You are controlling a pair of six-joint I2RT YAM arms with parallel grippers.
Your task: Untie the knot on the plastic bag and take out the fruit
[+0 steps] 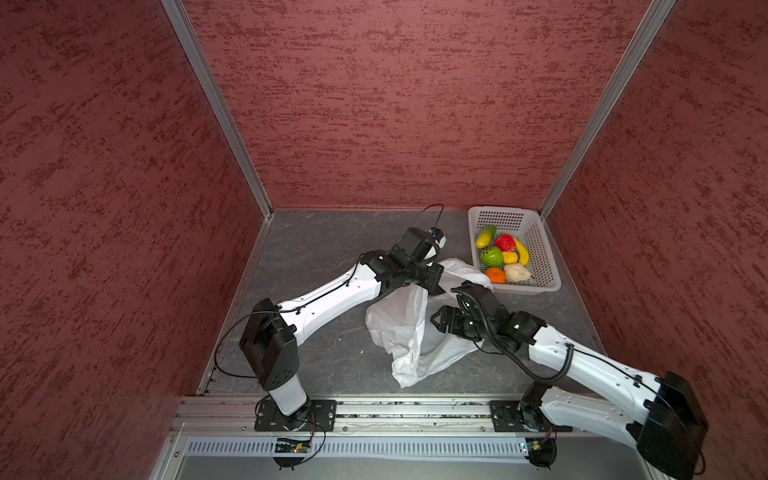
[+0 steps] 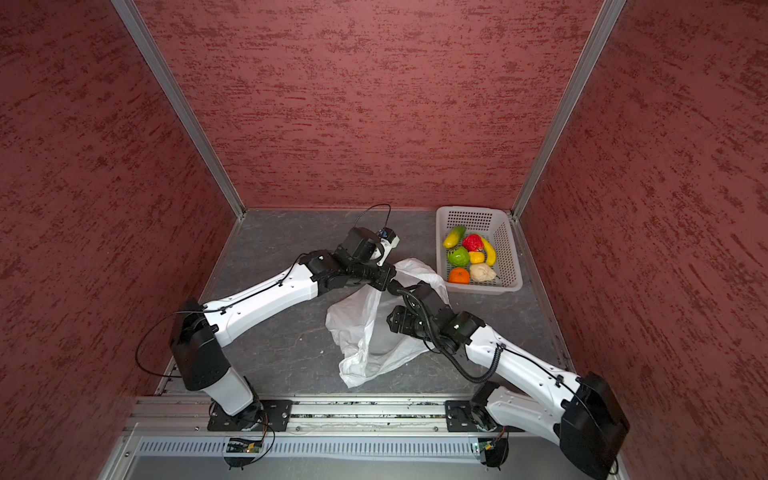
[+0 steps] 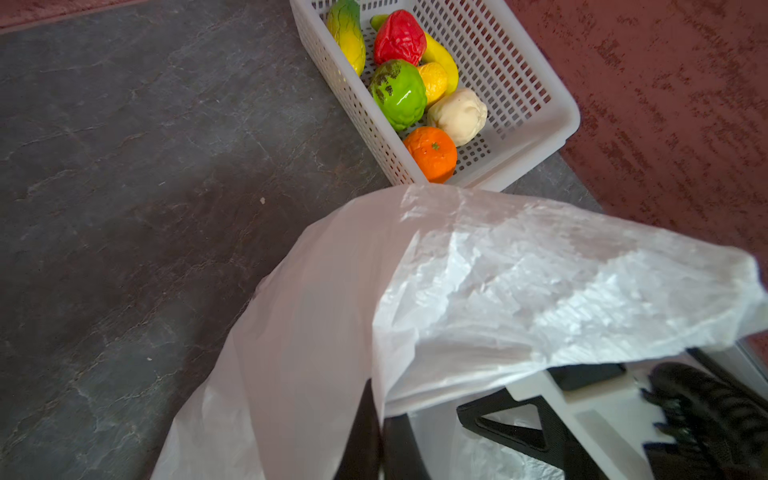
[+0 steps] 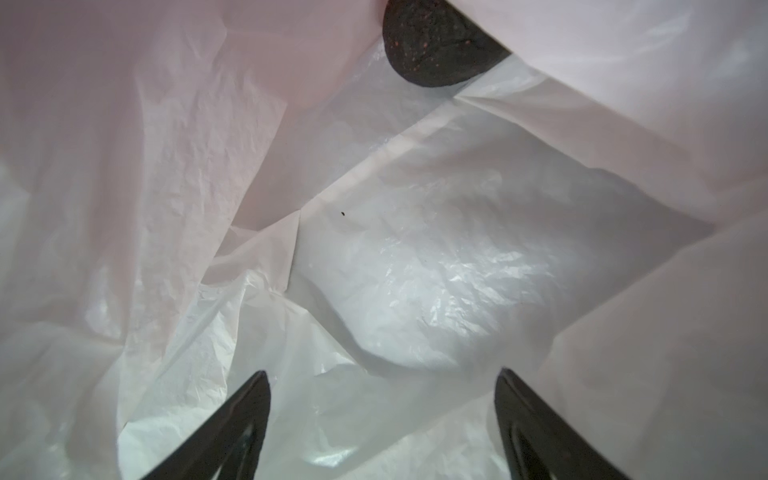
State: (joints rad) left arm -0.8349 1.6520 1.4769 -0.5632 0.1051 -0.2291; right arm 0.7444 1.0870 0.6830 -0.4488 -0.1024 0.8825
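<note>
The left claw [image 1: 433,286] pinches the plastic bag [image 1: 399,328] open at mid-desk, while the right claw [image 4: 382,374], spread wide inside it from the right, faces the dark fruit [image 4: 436,45] straight ahead, deeper in.

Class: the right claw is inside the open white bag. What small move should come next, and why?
Probably ease the right claw forward to straddle the small dark speckled fruit: its jaws stand open inside the thin translucent white plastic bag, while the left claw pinches its edge up.
</note>
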